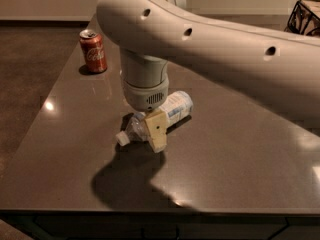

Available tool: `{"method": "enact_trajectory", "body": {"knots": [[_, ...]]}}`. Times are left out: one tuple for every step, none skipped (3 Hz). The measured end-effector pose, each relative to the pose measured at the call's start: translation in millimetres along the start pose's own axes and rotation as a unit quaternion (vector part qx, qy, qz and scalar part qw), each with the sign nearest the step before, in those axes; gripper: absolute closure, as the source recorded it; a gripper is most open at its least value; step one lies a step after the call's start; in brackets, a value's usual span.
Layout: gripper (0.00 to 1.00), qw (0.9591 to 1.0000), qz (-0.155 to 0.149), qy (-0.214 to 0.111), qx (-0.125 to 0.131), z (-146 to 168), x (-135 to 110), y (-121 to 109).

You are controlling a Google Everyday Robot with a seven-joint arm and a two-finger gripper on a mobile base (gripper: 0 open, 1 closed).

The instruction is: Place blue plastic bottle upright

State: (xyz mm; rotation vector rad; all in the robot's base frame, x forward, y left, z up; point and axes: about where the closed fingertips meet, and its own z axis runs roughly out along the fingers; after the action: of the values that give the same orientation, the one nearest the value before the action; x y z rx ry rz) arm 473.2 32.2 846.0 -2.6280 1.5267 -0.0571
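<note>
The blue plastic bottle (176, 106) lies on its side on the dark table (240, 174), a little left of centre. Its white cap (120, 138) points to the front left and its white and pale-blue label faces up to the right. My gripper (152, 132) hangs from the big white arm (210, 39) and is down over the bottle's neck end, with a tan part in front of the clear plastic. The arm's wrist hides part of the bottle's middle.
A red cola can (93, 51) stands upright at the table's back left. A dark wire basket (305, 16) is at the far right edge. The table's left and front edges are well away from the bottle.
</note>
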Motion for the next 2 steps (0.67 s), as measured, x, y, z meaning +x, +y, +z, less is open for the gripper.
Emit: {"method": "enact_trajectory", "body": {"knots": [[0.41, 1.0000, 0.004, 0.002, 0.001, 2.7, 3.9, -1.7], [0.65, 0.9999, 0.011, 0.004, 0.006, 1.4, 9.6, -3.8]]}}
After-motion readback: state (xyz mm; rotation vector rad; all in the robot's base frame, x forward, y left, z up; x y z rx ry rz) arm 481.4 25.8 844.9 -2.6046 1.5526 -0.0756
